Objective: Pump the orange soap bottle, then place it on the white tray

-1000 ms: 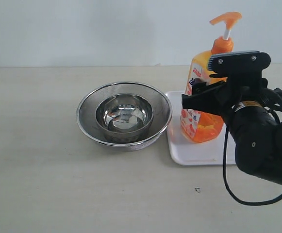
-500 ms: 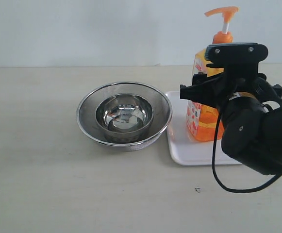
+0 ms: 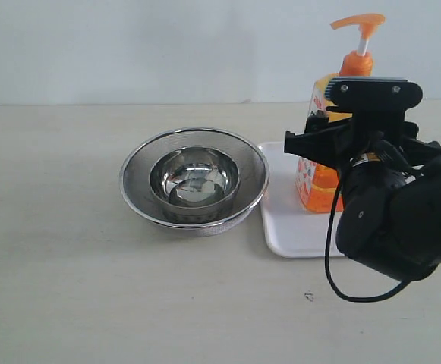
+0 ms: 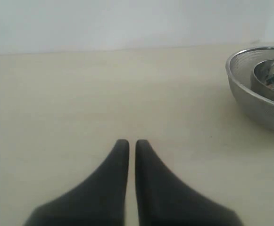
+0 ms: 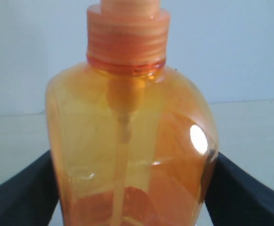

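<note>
The orange soap bottle [image 3: 316,182] stands upright over the white tray [image 3: 287,227], its pump head [image 3: 359,24] raised on the white stem. My right gripper [image 3: 328,145] is shut on the bottle's body from the near side. In the right wrist view the translucent bottle [image 5: 129,136] fills the frame, with a dark finger [image 5: 26,197] pressed against each side. Whether the base rests on the tray or hangs just above it, I cannot tell. My left gripper [image 4: 128,143] is shut and empty, low over bare tabletop; the exterior view does not show it.
A steel mesh bowl with a smaller steel bowl nested inside it [image 3: 194,178] sits just left of the tray, almost touching its rim. The same bowl [image 4: 261,89] shows at the edge of the left wrist view. A small dark speck [image 3: 309,296] lies in front of the tray.
The right gripper has carried the bottle a little to the right over the tray, and the tilted bottle now stands upright. The left gripper has not moved.
</note>
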`<state>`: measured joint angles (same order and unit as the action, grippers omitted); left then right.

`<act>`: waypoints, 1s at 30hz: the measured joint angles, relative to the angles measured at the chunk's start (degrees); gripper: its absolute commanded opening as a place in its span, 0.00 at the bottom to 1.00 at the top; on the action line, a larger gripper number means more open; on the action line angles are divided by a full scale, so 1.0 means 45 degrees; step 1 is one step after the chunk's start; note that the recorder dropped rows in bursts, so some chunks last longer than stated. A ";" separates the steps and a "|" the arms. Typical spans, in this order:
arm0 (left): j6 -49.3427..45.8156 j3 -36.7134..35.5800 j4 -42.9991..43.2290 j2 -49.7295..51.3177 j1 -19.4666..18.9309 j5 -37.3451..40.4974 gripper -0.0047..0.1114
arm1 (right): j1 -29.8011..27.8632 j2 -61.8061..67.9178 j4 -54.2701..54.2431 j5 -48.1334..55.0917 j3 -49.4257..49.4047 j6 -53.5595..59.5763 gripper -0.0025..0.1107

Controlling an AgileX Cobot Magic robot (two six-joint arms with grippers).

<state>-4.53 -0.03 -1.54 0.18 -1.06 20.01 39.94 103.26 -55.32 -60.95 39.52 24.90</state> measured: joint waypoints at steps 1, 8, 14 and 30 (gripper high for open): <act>0.0000 0.0000 0.0000 0.0000 0.0000 0.0000 0.08 | 0.0000 0.0067 0.0120 -0.0073 0.0017 -0.0169 0.02; 0.0000 0.0000 0.0000 0.0000 0.0000 0.0000 0.08 | 0.0000 0.0147 0.0897 0.0112 0.0048 -0.0478 0.34; 0.0000 0.0000 0.0000 0.0000 0.0000 0.0000 0.08 | 0.0000 0.0147 0.1203 0.0446 0.0086 -0.0649 0.94; 0.0000 0.0000 0.0000 0.0000 0.0000 0.0000 0.08 | 0.0000 -0.0864 0.0173 0.1386 0.0086 0.0831 0.94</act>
<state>-4.53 -0.03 -1.54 0.18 -1.06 20.01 39.94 99.37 -54.54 -54.71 39.91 28.64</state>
